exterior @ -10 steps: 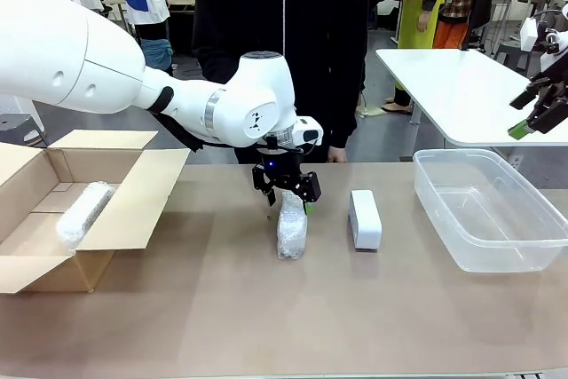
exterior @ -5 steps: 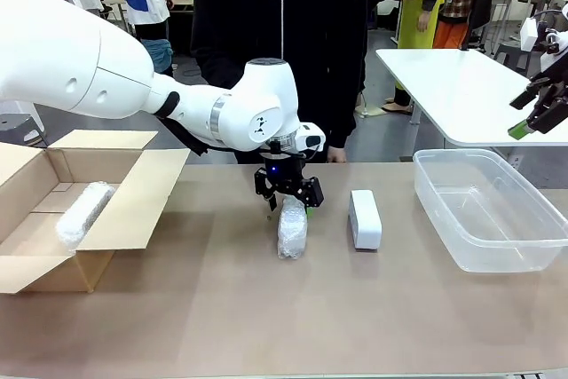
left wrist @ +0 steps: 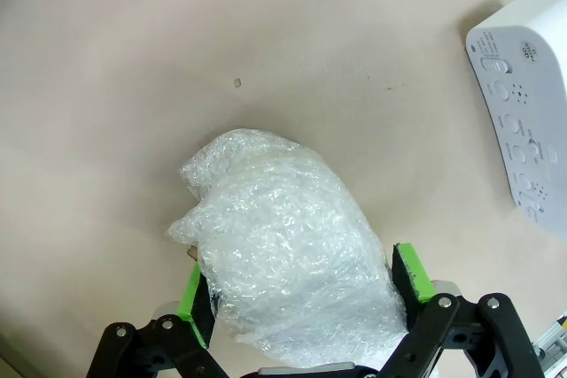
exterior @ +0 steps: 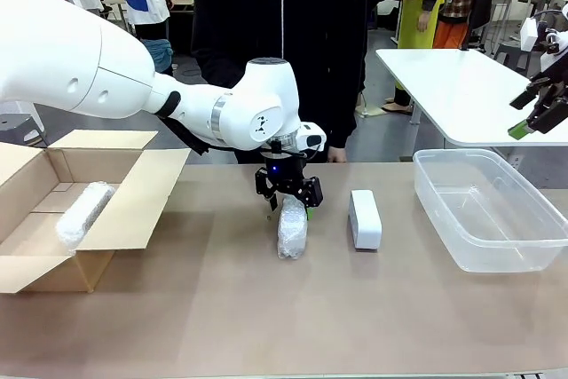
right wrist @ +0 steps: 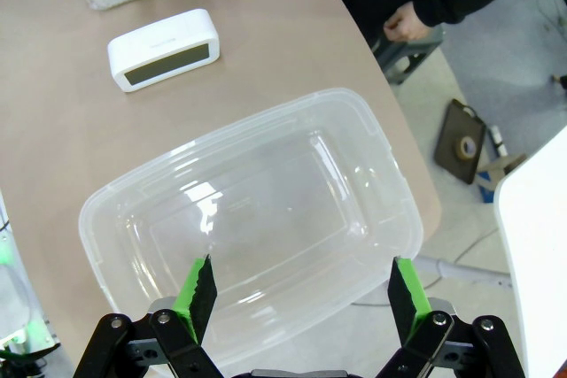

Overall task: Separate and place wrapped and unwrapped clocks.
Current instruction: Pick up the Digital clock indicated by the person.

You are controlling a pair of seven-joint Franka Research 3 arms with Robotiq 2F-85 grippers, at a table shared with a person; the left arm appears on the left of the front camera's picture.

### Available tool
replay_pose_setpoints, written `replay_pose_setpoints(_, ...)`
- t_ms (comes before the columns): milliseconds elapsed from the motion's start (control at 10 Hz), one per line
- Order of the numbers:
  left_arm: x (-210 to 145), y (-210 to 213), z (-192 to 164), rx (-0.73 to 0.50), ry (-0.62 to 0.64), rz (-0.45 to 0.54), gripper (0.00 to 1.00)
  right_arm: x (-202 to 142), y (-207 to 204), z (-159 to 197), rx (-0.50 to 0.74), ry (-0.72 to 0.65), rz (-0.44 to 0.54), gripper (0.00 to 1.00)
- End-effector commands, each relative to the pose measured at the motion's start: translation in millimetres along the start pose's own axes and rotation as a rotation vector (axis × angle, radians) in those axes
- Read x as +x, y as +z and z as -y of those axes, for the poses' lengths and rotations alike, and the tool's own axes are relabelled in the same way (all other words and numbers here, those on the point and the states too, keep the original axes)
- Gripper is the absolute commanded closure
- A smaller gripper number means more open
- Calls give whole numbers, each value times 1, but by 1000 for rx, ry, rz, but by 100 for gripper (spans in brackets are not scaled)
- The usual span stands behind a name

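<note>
A clock wrapped in bubble wrap [exterior: 292, 228] lies at the table's middle. My left gripper [exterior: 288, 204] is down over its far end, jaws open, one green pad on either side of the bundle [left wrist: 288, 276]. Whether the pads touch the wrap I cannot tell. To its right lies the bare white clock [exterior: 365, 218], its back and buttons showing at the right edge of the left wrist view [left wrist: 524, 139] and its dark face in the right wrist view [right wrist: 164, 50]. Another wrapped clock [exterior: 83, 213] rests inside the cardboard box [exterior: 133, 206]. My right gripper [right wrist: 297, 294] hangs open, high above the clear plastic bin [right wrist: 159, 210].
The open cardboard box stands at the table's left with its flap laid out towards the middle. The clear bin [exterior: 532, 246] sits at the right. A person in black [exterior: 280, 33] stands at the far edge, a hand [right wrist: 403, 19] near the middle of that edge.
My left gripper has stayed almost still around the wrapped clock's far end. The right arm has not moved.
</note>
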State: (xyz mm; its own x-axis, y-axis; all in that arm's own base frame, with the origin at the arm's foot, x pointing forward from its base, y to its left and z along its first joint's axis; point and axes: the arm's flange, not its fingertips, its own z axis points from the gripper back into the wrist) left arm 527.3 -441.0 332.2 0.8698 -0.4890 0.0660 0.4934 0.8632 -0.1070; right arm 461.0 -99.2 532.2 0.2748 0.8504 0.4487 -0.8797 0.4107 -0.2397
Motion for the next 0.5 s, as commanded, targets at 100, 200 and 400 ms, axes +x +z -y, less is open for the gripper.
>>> replay_pose_setpoints(100, -1, -1, -1, 2, 1, 1, 0, -1, -2, 1, 7, 1, 13, 0)
replay_pose_setpoints(200, 0, 0, 0, 0, 0, 0, 0, -1, -2, 1, 7, 1, 13, 0)
replay_pose_setpoints(400, -7, 3, 1, 16, -126, -12, 19, -1, -2, 1, 7, 1, 13, 0)
